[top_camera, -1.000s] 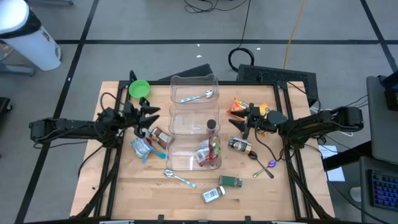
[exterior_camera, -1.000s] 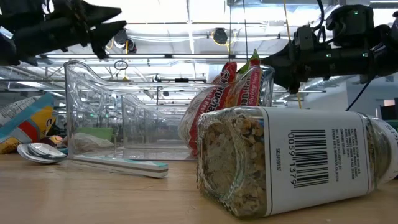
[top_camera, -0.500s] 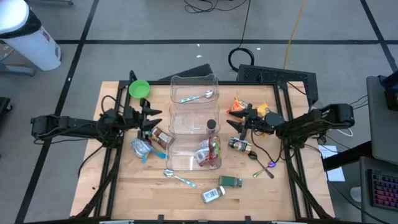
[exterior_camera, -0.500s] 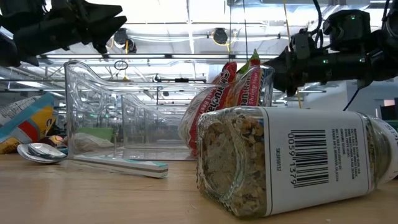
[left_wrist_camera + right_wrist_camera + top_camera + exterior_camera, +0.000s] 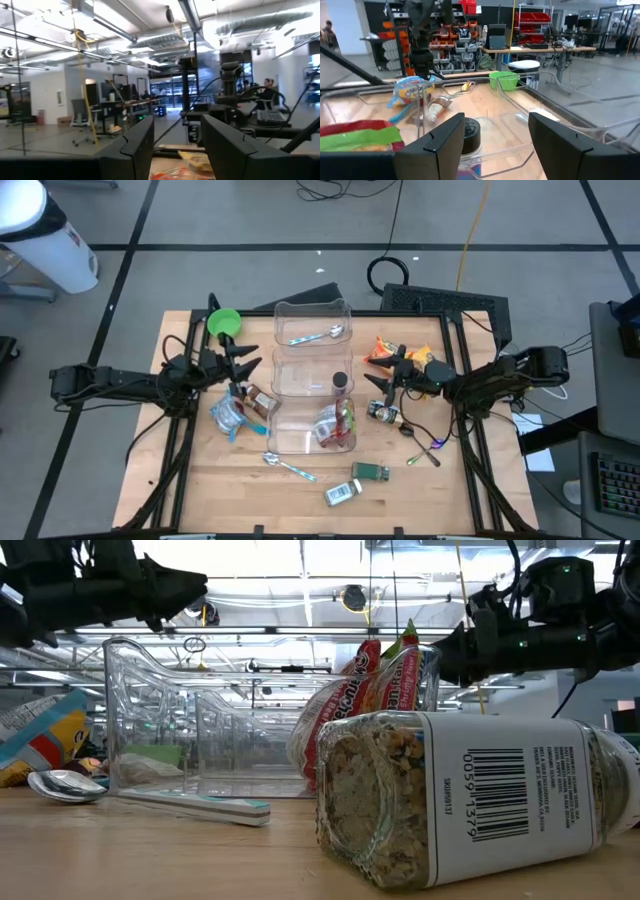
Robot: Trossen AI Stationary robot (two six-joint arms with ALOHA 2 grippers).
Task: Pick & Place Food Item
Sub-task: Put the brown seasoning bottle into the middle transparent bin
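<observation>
Clear plastic organiser (image 5: 312, 375): three compartments, mid-table; far one holds a spoon (image 5: 318, 336), middle one a dark-capped bottle (image 5: 340, 383), near one a red-and-green snack bag (image 5: 338, 423).
Step in hand: approach, judged from position only; nothing gripped by either arm, no item lifted.
Left gripper (image 5: 243, 360): raised just beside the organiser's left wall, fingers part open, empty (own wrist view looks level across the room, so not aimed at the table).
Right gripper (image 5: 386, 379): raised just right of the organiser, fingers about half open, empty; pointed toward the middle compartment, the dark-capped bottle close ahead in its wrist view.
Food items near left gripper: blue-and-yellow snack bag (image 5: 228, 417) and a small brown packet (image 5: 257, 399), flat on the wood just beside the organiser.
Food items near right gripper: orange snack packet (image 5: 383, 350) behind it, a jar (image 5: 385, 413) lying on its side in front.
Other loose items: spice jar (image 5: 343, 493) on its side at the near edge, small green-topped jar (image 5: 371, 472), second spoon (image 5: 288, 466), green bowl (image 5: 223, 323) at the far left corner.
Target item: cannot tell which is intended.
Next move, as judgement: tilt down over one packet, centre the fingers across its narrow side, lower, close.
Handling note: crinkled bags likely to deform and slide on the wood.
</observation>
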